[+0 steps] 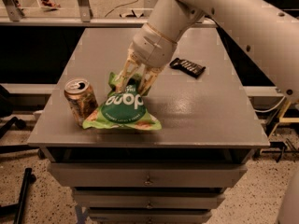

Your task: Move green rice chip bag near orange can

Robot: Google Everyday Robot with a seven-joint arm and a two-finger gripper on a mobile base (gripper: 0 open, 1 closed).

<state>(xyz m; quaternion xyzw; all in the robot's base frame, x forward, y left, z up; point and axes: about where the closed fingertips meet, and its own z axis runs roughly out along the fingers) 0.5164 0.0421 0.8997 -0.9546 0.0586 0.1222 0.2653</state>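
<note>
Step in hand: the placing of the green rice chip bag (122,110) beside the orange can (80,101) is judged to be at its end, with the release already under way.

Gripper: the gripper (134,80) is set at the bag's upper edge, just behind and to the right of the can. Its two fingers (122,74) are seen on either side of the crumpled top, which is being let go — they are partly open and still opening.

Bag: it is rested on the table (196,111) near the front left corner, tilted up toward the gripper, with its logo turned to the camera. Its lower left corner is laid against the foot of the can, though actual contact cannot be confirmed.

Can: it is stood upright at the table's left edge, pull tab up.

Other item: a small black wrapper (188,67) is left well apart, toward the back right.

Progress: the nearness asked for is judged to be reached already.

Next move: the fingers would need to be opened the rest of the way and the arm lifted straight up and back — any sideways drag is to be avoided, since the light bag could be pulled along or the can knocked over.
</note>
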